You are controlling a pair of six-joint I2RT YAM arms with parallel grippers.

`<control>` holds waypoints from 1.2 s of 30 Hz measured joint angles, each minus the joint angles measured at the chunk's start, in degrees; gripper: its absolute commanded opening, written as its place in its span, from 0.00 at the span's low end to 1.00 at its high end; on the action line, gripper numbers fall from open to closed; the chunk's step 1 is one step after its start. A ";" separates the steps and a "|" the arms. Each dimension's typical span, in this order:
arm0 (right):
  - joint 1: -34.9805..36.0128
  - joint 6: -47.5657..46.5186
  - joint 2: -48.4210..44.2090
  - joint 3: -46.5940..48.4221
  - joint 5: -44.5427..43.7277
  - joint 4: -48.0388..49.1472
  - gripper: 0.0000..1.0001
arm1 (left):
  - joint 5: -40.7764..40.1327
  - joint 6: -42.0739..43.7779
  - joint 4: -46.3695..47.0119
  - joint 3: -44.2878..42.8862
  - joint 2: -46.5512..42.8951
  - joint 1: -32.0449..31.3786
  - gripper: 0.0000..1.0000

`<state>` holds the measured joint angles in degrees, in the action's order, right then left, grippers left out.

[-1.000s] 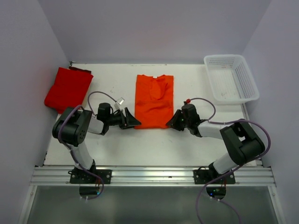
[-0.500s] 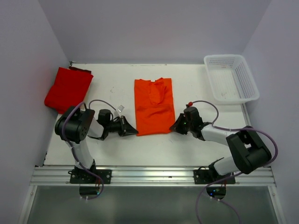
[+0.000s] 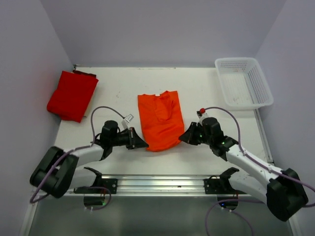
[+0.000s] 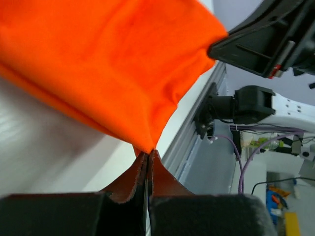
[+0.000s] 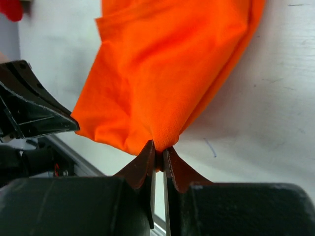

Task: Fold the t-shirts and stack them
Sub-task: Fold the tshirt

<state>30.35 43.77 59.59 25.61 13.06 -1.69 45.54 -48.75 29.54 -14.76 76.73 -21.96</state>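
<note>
The bright orange t-shirt [image 3: 158,121] lies folded lengthwise in the middle of the table, its near end pulled toward the arms. My left gripper [image 3: 142,144] is shut on its near left corner; the left wrist view shows the orange cloth [image 4: 113,69] pinched at the tips of the left gripper [image 4: 147,153]. On the near right corner my right gripper [image 3: 183,138] is shut, with the orange cloth [image 5: 167,73] bunched into the right gripper [image 5: 159,150]. At the far left of the table the deeper red t-shirt [image 3: 72,95] lies folded, away from both grippers.
A white mesh basket [image 3: 243,82] stands at the back right corner. The metal rail [image 3: 162,184] carrying the arm bases runs along the near edge. White walls close in the table's left, back and right sides.
Both grippers closed on the orange shirt's near corners and drew it toward the near edge. The shirt now lies skewed, its near end slid toward the arms.
</note>
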 measured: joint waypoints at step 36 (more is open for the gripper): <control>1.55 -19.61 24.48 31.95 -13.60 -7.37 0.00 | -25.83 7.08 -20.04 -19.61 -8.96 5.51 0.00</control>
<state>31.90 24.16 84.07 57.56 -0.54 -9.06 19.70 -41.67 9.50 -34.37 67.77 -16.45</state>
